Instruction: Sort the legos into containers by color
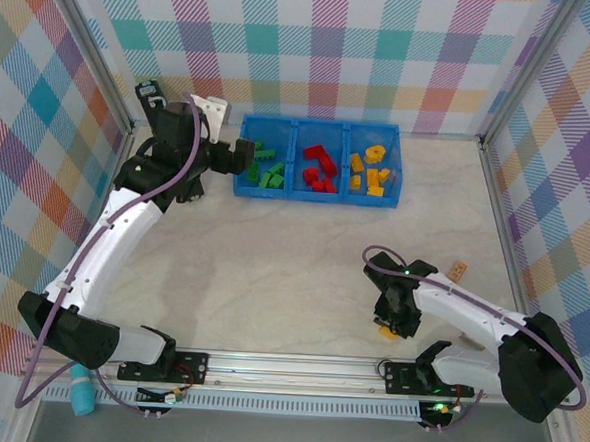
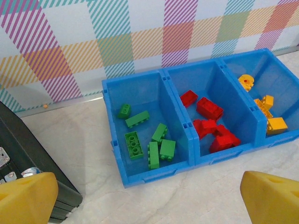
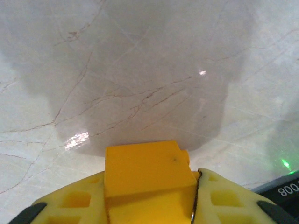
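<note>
yellow brick [image 3: 145, 168] clamped in right gripper [image 3: 148, 198]; left gripper [image 2: 149, 198] agape near tray [image 2: 156, 175].

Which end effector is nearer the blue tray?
Left. The left end effector sits beside the blue tray, at its green end; the right end effector is far away across the table, gripping a yellow brick.

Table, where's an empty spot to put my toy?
The big middle of the table, between the blue tray and the arms' bases, is bare. So is the patch between tray and tan tile. Crowded: the tray's left end, by the left fingers, and front right, where the right fingers hold a yellow brick.
</note>
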{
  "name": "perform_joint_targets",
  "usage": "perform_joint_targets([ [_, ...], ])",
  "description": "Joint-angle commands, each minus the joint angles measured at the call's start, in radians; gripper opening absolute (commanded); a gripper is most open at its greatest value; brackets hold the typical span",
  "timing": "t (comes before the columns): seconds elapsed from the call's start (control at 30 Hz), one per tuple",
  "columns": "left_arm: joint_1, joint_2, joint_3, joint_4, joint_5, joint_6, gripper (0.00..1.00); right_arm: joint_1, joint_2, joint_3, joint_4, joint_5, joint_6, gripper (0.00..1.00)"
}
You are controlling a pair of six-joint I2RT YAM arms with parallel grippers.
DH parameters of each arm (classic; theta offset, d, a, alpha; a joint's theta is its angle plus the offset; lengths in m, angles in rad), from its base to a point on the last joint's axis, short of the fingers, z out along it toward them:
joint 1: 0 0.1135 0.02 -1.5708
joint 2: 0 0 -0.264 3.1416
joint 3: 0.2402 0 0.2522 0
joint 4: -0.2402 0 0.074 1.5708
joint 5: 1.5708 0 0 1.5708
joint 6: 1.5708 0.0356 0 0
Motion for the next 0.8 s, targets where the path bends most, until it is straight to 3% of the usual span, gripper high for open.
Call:
perform_joint_targets([
  [0.0, 0.015, -0.018, 0.003, -0.041, -0.018, 0.016, 1.00, 0.007, -0.012, 0.036, 0.035, 0.011, -0.016, 0.29],
  [0.23, 0.062, -0.190, -0.310, 0.100, -0.080, -0.001, 1.00, -0.069, 0.103, 0.423, 0.015, 0.173, -0.308, 0.28],
  [0.4, 0.123, -0.282, -0.559, 0.327, -0.148, -0.083, 1.00, -0.202, 0.254, 0.692, 0.182, 0.169, -0.617, 0.27],
  [0.57, 0.153, -0.286, -0.720, 0.526, -0.233, -0.164, 1.00, -0.271, 0.473, 0.919, 0.337, 0.174, -0.864, 0.27],
  [0.77, 0.154, -0.264, -0.779, 0.602, -0.296, -0.176, 1.00, -0.364, 0.735, 1.081, 0.507, 0.139, -0.952, 0.27],
])
